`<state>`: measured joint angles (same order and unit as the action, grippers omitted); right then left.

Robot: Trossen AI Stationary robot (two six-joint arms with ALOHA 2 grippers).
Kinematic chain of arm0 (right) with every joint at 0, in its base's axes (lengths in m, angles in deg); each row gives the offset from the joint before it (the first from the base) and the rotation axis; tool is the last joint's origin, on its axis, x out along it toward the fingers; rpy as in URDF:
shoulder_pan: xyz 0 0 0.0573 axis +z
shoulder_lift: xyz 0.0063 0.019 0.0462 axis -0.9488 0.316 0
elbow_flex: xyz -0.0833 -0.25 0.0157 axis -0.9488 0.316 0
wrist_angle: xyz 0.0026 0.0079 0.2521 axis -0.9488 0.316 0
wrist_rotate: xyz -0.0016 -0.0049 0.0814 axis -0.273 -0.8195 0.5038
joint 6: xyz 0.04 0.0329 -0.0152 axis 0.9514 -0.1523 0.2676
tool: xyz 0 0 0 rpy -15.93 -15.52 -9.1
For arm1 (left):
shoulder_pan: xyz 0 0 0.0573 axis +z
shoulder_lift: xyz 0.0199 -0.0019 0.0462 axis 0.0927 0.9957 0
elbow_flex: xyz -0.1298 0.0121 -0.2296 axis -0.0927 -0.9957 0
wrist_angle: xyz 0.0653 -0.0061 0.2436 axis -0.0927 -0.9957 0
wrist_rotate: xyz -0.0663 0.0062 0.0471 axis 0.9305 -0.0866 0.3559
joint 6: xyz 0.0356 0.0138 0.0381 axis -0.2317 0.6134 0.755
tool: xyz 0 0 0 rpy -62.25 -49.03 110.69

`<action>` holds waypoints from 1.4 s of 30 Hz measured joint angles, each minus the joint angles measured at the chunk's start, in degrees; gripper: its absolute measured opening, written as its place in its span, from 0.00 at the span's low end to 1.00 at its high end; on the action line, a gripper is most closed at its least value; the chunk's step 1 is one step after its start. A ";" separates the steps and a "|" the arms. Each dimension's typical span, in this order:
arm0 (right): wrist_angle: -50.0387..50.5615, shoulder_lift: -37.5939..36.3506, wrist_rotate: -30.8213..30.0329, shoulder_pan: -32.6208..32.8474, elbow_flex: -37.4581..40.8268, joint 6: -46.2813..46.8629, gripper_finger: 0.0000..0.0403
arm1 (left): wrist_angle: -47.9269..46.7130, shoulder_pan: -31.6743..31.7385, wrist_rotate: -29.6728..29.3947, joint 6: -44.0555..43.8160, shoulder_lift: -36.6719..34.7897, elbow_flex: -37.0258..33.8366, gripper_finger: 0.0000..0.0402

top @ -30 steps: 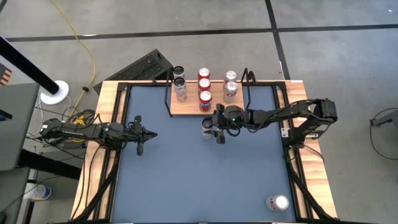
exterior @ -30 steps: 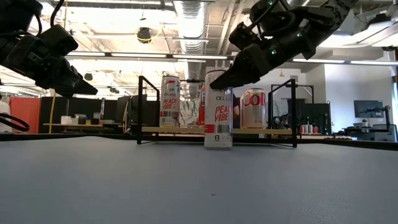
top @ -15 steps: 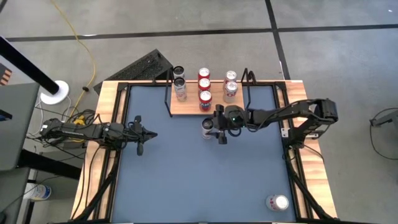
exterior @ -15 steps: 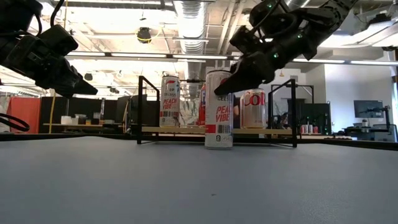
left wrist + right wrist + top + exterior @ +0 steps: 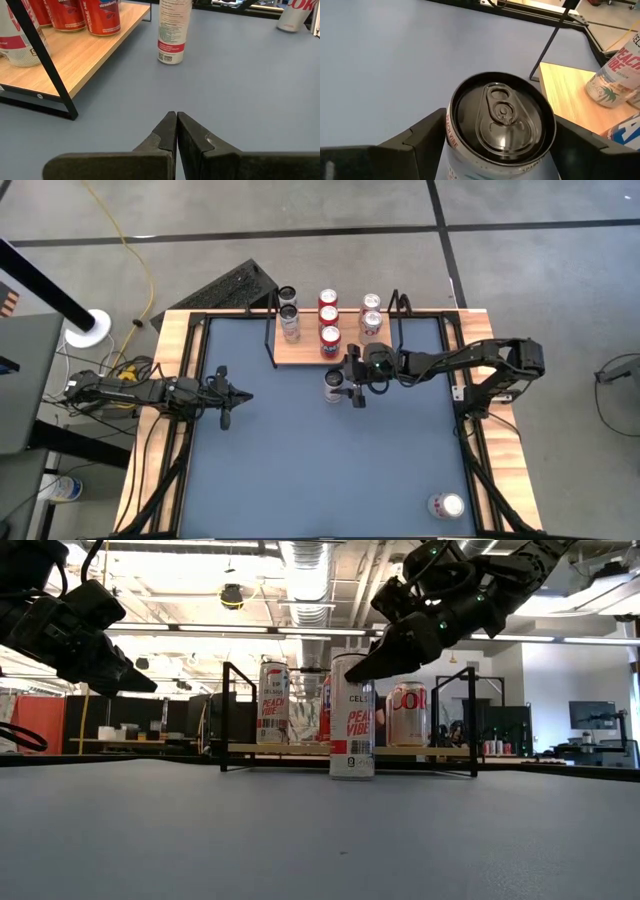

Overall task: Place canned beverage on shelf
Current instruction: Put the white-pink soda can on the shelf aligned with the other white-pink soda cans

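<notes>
From above, the blue bench (image 5: 300, 470) is bare over most of its near half; a lone can (image 5: 446, 505) stands at its near right corner. The shelf (image 5: 300, 350) sits at the far edge, and seven cans stand on it. The tall can (image 5: 334, 385) stands upright on the bench just in front of the shelf's front edge. The right tool (image 5: 347, 383) straddles it, fingers spread to either side. The left tool (image 5: 222, 395) waits well apart near the left edge, fingers pressed together.

At bench height, the tall can (image 5: 351, 716) stands on the bench before the shelf (image 5: 290, 749), and the right tool (image 5: 375, 662) sits at its top rim.

The left wrist view shows the left tool (image 5: 176, 117) shut, with open bench up to the shelf's corner (image 5: 80, 55) and the tall can (image 5: 172, 30).

In the right wrist view, the can's lid (image 5: 502, 115) lies between the right tool's fingers (image 5: 417, 137); whether they touch it I cannot tell.
</notes>
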<state>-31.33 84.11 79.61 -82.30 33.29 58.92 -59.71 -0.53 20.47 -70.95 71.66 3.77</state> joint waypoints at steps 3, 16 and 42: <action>-0.56 0.00 0.00 0.00 0.00 0.02 0.78 | 0.00 0.00 0.01 0.00 -0.01 0.00 0.00; -3.19 0.00 -0.07 0.07 0.00 3.75 0.78 | 0.00 0.00 0.00 0.01 -0.02 0.00 0.00; -2.08 0.00 -0.13 -0.02 0.00 0.11 0.78 | 0.00 0.00 0.00 0.00 0.00 0.00 0.00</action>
<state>-33.41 84.11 79.48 -82.32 33.29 59.02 -59.71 -0.53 20.47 -70.94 71.66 3.77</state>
